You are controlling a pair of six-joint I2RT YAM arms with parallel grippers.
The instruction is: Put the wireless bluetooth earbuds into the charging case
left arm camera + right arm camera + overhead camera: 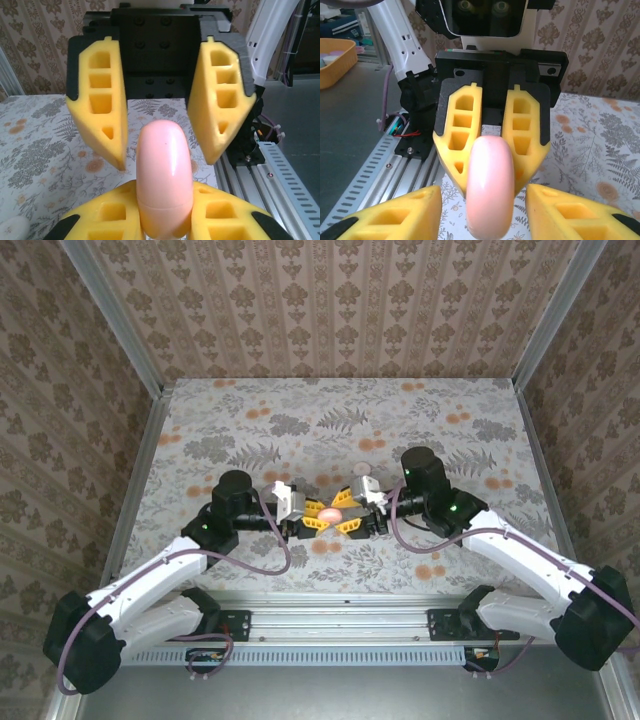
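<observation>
Pink charging case | left hand clamped on it | right hand parted, flanking it | floral table below

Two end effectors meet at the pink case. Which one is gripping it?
The left end effector: its yellow fingers are closed against both sides of the pink case. The right end effector has its fingers spread, clear of it.

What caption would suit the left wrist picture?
Left tool clamps a pink charging case while the right tool stands open facing it.
</observation>
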